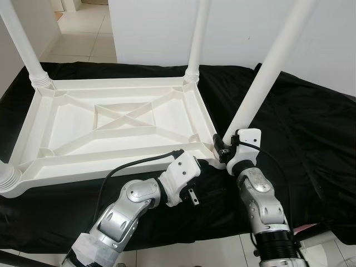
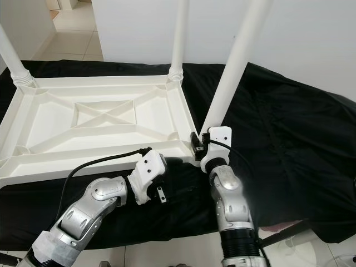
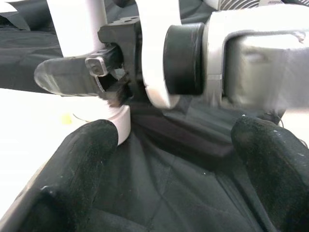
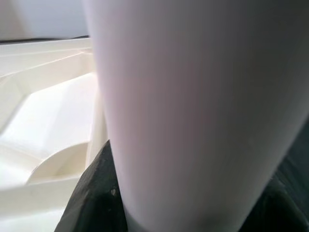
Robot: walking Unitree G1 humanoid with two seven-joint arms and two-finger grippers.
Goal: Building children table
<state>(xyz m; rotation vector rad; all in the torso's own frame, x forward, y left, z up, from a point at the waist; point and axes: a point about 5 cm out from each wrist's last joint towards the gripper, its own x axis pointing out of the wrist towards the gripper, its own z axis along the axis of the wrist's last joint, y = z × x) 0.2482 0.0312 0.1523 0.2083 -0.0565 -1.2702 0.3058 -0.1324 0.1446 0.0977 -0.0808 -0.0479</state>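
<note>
I note the white children's table top point(image 1: 111, 122) lying upside down on a black cloth point(image 1: 300, 128), ribbed underside up, with legs standing in its sockets at 12 o'clock point(image 1: 197, 39) and 10 o'clock point(image 1: 22, 44), and a ribbed socket collar point(image 1: 8, 181) at the 8 o'clock corner. The fourth leg point(image 1: 267, 67) leans away toward 1 o'clock from the near corner socket at 5 o'clock of the top. My right gripper point(image 1: 225, 146) is at that leg's base; its wrist view has the leg pressed close between the fingers, so I judge them closed on it. My left gripper point(image 3: 174, 159) hovers just beside the same corner, fingers point(image 3: 82, 164) spread wide over the cloth and holding nothing. Risk: the leg is visibly tilted, so pushing it home at this angle could jam it in the socket or lever the light top off the cloth; the left gripper is not bracing the top. The cloth is loose and wrinkled, so the top may slide. Beyond it are a white wall and a pale tiled floor point(image 1: 83, 33).
</note>
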